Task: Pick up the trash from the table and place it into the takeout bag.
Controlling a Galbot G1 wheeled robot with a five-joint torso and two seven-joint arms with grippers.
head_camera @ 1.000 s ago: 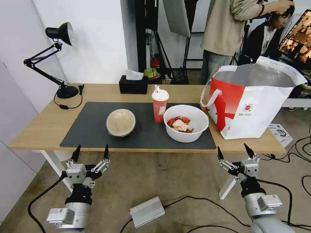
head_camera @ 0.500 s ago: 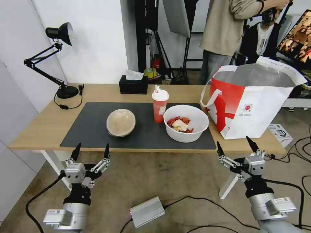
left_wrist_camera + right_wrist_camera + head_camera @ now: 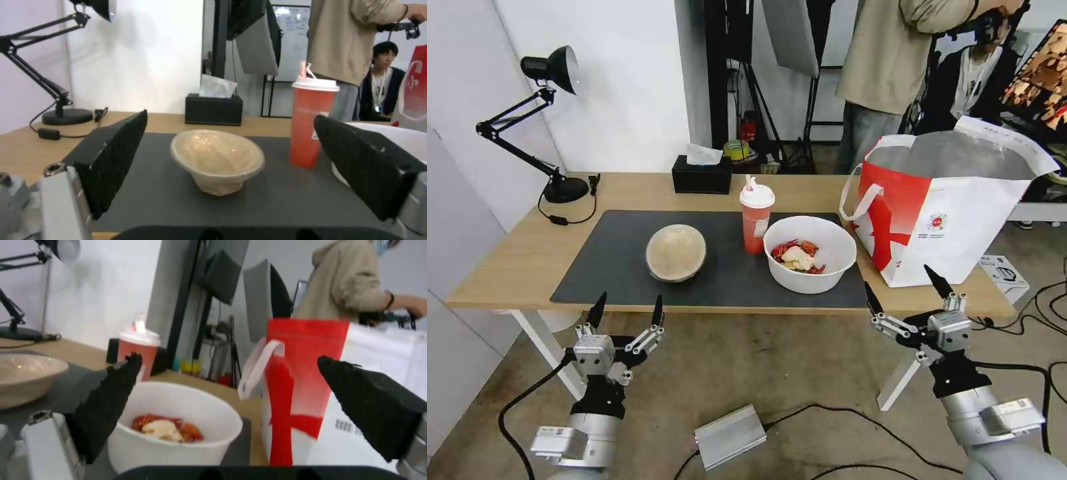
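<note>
On the table (image 3: 507, 260) lies a dark grey mat carrying the trash: a beige dome-shaped bowl (image 3: 675, 252) (image 3: 217, 160), a red cup with white lid and straw (image 3: 756, 214) (image 3: 311, 123) (image 3: 135, 346), and a white round bowl of red-and-white scraps (image 3: 809, 252) (image 3: 171, 426). The red-and-white takeout bag (image 3: 954, 213) (image 3: 311, 400) stands open at the table's right end. My left gripper (image 3: 628, 312) hovers open above table height at the front edge, facing the beige bowl. My right gripper (image 3: 904, 289) is open by the front edge between the white bowl and the bag.
A black tissue box (image 3: 701, 175) and a black desk lamp (image 3: 554, 100) stand at the table's back and left. A silver box (image 3: 730, 435) and cables lie on the floor in front. People stand behind the bag.
The right gripper has risen toward the table's front edge, the left one only shifting slightly right; the right one is now well above table height. The trash and the bag have stayed put.
</note>
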